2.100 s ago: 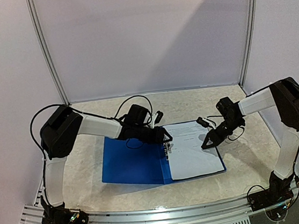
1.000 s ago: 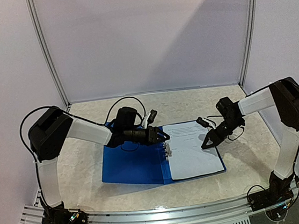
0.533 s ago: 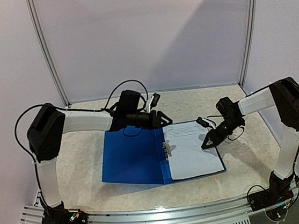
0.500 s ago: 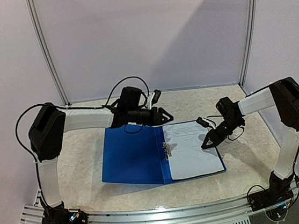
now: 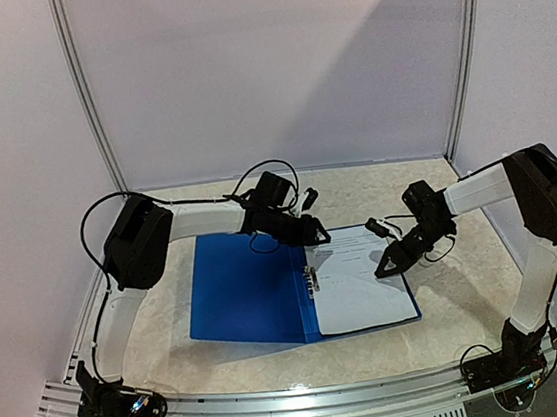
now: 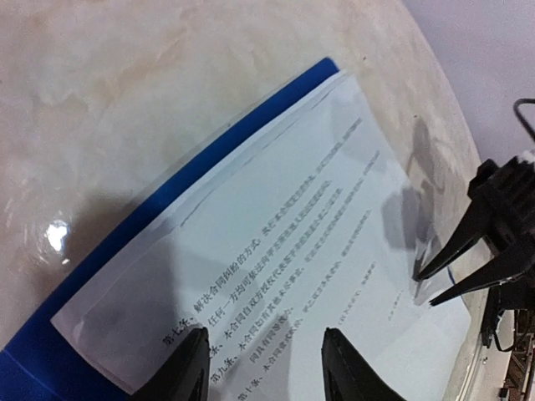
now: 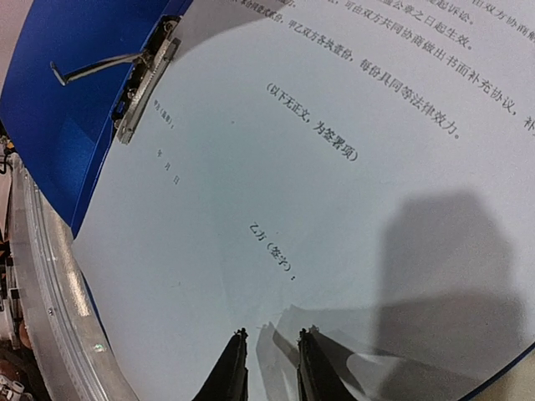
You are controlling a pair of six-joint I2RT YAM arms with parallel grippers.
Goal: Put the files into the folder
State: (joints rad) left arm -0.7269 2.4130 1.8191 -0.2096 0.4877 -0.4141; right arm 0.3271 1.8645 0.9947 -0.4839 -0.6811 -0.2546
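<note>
Shifting left gripper from metal clip to far edge of files, jaws parted, empty; pressing right gripper onto files in folder, grasp unclear; clipping pending

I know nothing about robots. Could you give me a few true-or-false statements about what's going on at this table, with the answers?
1. The blue folder lies open on the table. True.
2. The printed sheets lie on the folder half nearer the left arm. False: they lie on the half nearer the right arm.
3. The tips of the right tool rest on the sheets. True.
4. The left tool is gripping a sheet. False: its fingers stand apart with nothing between them, above the sheets' far corner.
</note>
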